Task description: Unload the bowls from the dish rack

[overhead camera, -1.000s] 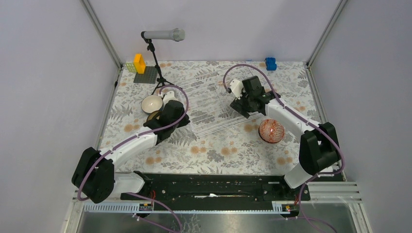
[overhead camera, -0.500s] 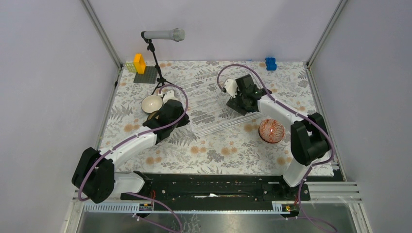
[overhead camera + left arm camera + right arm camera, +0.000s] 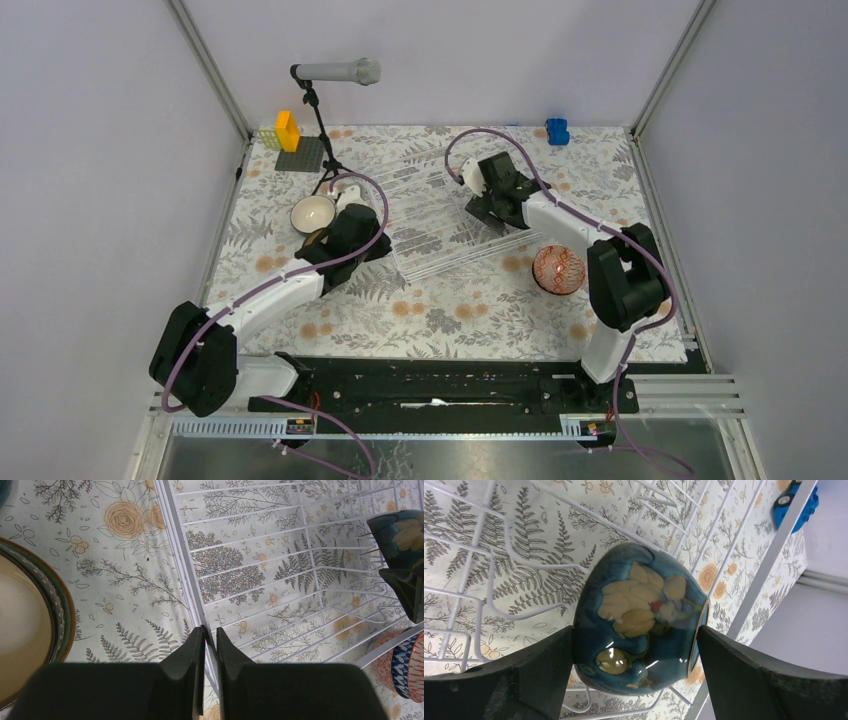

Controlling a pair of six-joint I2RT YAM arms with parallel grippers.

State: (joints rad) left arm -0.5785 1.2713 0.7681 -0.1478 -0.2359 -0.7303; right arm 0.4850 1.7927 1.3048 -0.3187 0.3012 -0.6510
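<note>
The white wire dish rack (image 3: 440, 215) lies mid-table. My left gripper (image 3: 365, 238) is shut on the rack's left rim wire (image 3: 175, 545), fingertips (image 3: 197, 640) pinching it. My right gripper (image 3: 488, 205) is inside the rack, its fingers (image 3: 549, 665) against both sides of the dark teal and gold bowl (image 3: 639, 605), which lies on its side on the wires. That bowl also shows in the left wrist view (image 3: 400, 525). A teal bowl with a white inside (image 3: 313, 213) and a dark brown bowl (image 3: 318, 240) sit left of the rack. A pink bowl (image 3: 558, 268) sits right of it.
A microphone on a stand (image 3: 335, 72) rises at the back left beside a grey baseplate (image 3: 298, 152) with a yellow brick. A blue brick (image 3: 557, 130) lies at the back right. A blue-white zigzag bowl (image 3: 407, 665) shows by the pink one.
My right gripper has moved only slightly over the rack and now brackets the dark teal bowl. The left arm has not moved.
</note>
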